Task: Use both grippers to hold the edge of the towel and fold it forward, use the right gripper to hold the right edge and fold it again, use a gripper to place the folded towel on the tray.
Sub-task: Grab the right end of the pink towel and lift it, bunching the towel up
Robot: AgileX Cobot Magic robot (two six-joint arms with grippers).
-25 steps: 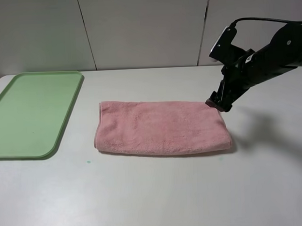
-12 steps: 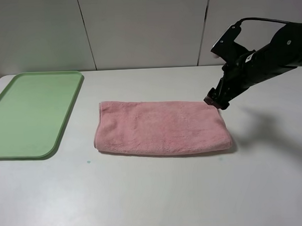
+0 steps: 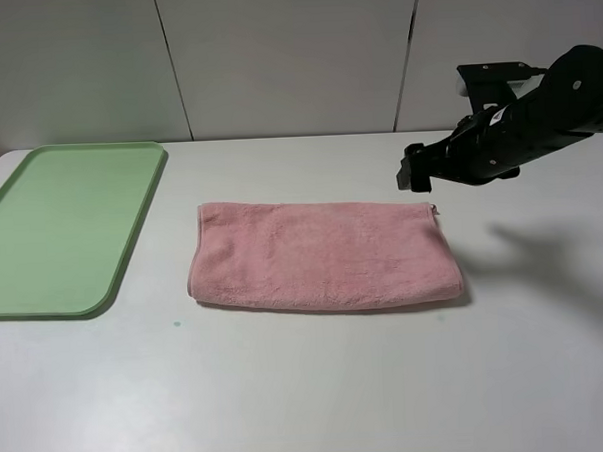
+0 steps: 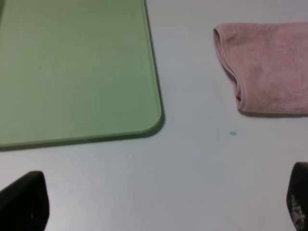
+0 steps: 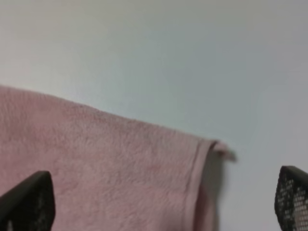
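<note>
Right gripper, jaws apart, hovers above the towel at its far right corner; table open beyond.

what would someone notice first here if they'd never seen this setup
The pink towel, folded into a long strip, lies in the middle of the white table and draws the eye first. A green tray sits to its left. The black right hand hangs open just above the towel's far right corner, apparently clear of it.
</note>
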